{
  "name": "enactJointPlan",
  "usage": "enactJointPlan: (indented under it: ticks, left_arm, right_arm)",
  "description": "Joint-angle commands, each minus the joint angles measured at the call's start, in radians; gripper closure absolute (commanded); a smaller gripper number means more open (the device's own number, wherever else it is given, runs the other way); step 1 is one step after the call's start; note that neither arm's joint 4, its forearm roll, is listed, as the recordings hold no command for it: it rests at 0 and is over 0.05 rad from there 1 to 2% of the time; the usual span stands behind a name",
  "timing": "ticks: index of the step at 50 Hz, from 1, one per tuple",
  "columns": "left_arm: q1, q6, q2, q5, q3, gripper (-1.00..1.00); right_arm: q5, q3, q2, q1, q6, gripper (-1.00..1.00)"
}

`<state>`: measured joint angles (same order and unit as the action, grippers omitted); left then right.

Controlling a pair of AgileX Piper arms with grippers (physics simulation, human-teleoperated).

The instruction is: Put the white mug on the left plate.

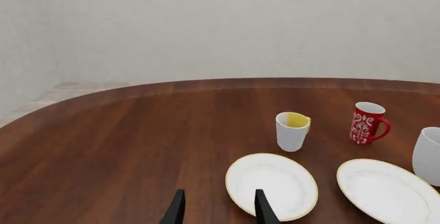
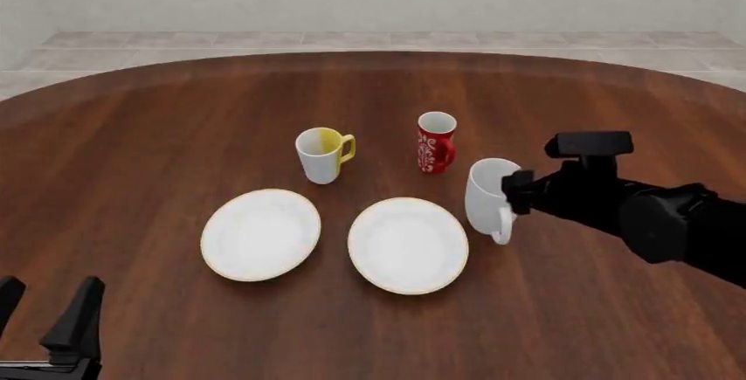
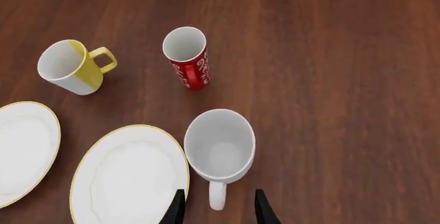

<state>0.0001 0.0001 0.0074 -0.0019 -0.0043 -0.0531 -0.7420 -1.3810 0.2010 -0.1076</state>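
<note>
The tall plain white mug [image 2: 490,190] stands upright on the table just right of the right plate [image 2: 408,245], its loop handle pointing toward me. My right gripper [image 3: 218,211] is open, and the handle lies between its fingertips without being pinched. The left plate [image 2: 260,234], white with a gold rim, lies bare to the left of its twin. My left gripper [image 2: 47,310] hangs open and empty near the table's front left corner, well short of the left plate [image 1: 271,183]. The white mug [image 1: 429,154] shows at the edge of the left wrist view.
Behind the plates stand a small white mug with yellow handle [image 2: 321,155] and a red patterned mug [image 2: 435,142]. The right arm's dark body [image 2: 652,214] reaches in from the right. Bare wood surrounds the plates.
</note>
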Motion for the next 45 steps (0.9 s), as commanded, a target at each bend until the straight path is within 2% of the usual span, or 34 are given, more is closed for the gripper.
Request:
enactJointPlan:
  ticks: [1,45]
  left_arm:
    - [0.000,0.000,0.000,0.000,0.000,-1.00]
    - [0.000,0.000,0.000,0.000,0.000,-1.00]
  right_arm:
    - [0.028,0.000,-0.048,0.003,-0.006,-1.00]
    - [0.129,0.051,-0.149,0.019,-0.046,-1.00]
